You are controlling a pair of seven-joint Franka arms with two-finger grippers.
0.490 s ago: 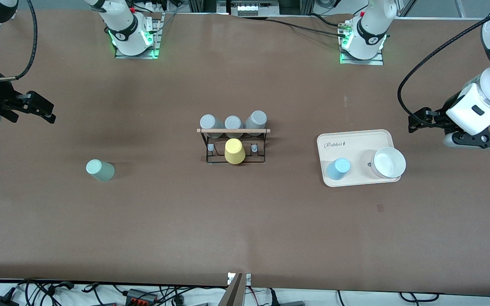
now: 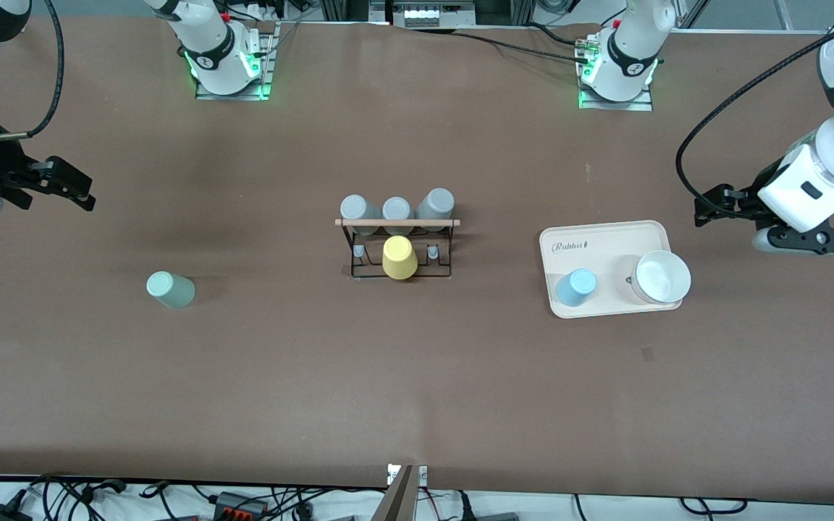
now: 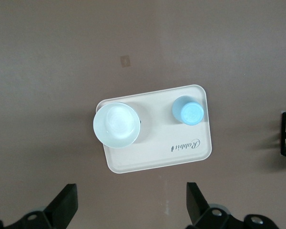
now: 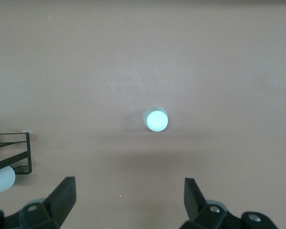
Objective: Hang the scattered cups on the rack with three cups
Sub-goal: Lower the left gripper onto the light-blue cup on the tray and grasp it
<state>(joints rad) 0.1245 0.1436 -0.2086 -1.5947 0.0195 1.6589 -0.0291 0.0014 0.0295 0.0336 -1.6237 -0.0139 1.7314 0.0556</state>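
The right gripper [image 2: 69,188] hangs over the bench [image 2: 417,376] at the right arm's end, jaws wide apart and empty. The mint cup [image 2: 169,289] stands upside down on the bench. At mid-bench, the rack [image 2: 397,246] carries three grey cups [image 2: 397,209] and a yellow cup [image 2: 399,257]. The blue cup [image 2: 577,286] sits inverted on the tray [image 2: 605,239] beside a white bowl [image 2: 662,276]. The left gripper [image 2: 714,206] hangs near the tray, jaws wide apart, empty.
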